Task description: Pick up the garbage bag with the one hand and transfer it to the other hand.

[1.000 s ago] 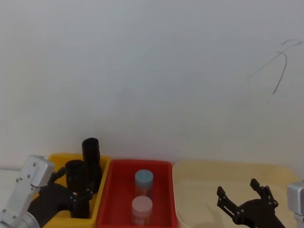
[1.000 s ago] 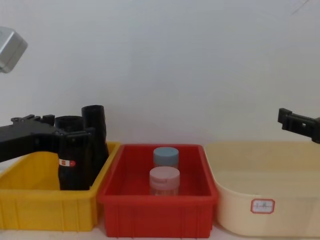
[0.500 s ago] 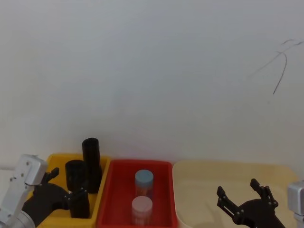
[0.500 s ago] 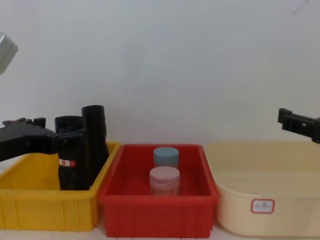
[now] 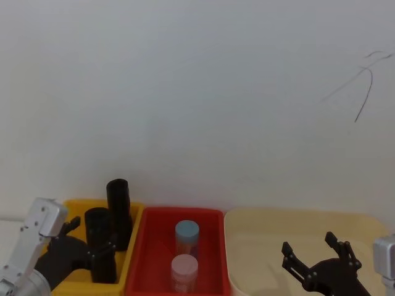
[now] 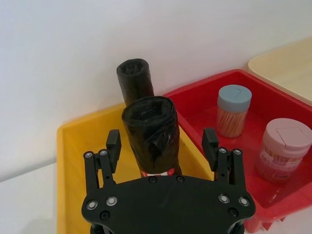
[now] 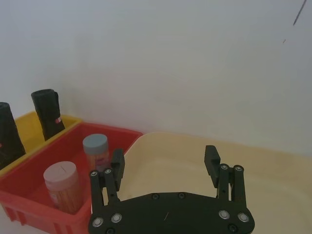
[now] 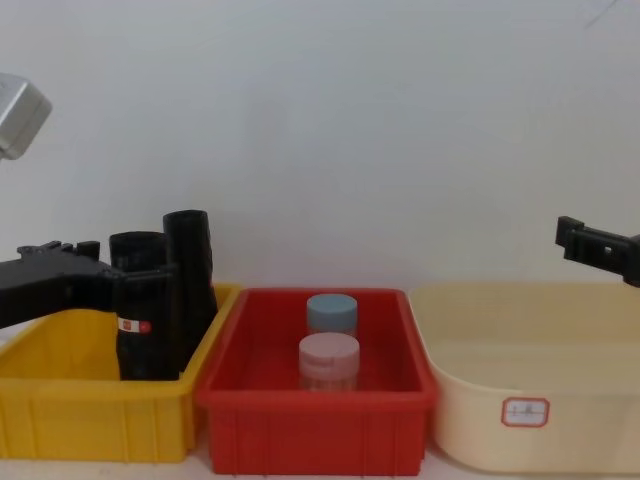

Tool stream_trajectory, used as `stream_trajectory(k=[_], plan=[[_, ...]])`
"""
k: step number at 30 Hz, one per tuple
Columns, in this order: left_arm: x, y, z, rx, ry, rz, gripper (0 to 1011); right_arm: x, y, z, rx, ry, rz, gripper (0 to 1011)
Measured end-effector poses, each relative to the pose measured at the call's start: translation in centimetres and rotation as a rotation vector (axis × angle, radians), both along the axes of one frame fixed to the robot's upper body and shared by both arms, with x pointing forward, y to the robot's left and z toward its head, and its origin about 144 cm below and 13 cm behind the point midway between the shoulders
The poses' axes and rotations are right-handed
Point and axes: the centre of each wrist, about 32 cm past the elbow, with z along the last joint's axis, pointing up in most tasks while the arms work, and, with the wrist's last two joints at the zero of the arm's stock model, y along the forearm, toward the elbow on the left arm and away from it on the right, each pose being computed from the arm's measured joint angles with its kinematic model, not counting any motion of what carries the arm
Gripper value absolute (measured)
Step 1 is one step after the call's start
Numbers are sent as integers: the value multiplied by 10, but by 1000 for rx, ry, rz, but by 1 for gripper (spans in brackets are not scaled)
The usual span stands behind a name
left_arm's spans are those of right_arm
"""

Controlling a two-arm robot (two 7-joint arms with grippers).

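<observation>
The garbage bag (image 8: pixel 150 345) stands upright at the right end of the yellow bin (image 8: pixel 90 410), beside a slimmer black roll (image 8: pixel 190 270). The left gripper (image 6: pixel 162 140), spread wide, straddles the bag; the right gripper (image 7: pixel 165 157), likewise wide, hangs well right of the bin

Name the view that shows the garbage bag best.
Left wrist view: the garbage bag stands upright between the open fingers of the left gripper. Chest view shows its side and sticker; head view, its top.
</observation>
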Motion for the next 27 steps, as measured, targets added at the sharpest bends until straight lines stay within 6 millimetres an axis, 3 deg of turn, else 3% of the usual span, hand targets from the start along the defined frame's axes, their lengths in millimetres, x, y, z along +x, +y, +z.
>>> stream_trajectory(k=[27], plan=[[25,-6,-5,5,19,3,1001,0,0,0,0,0,0,1000]])
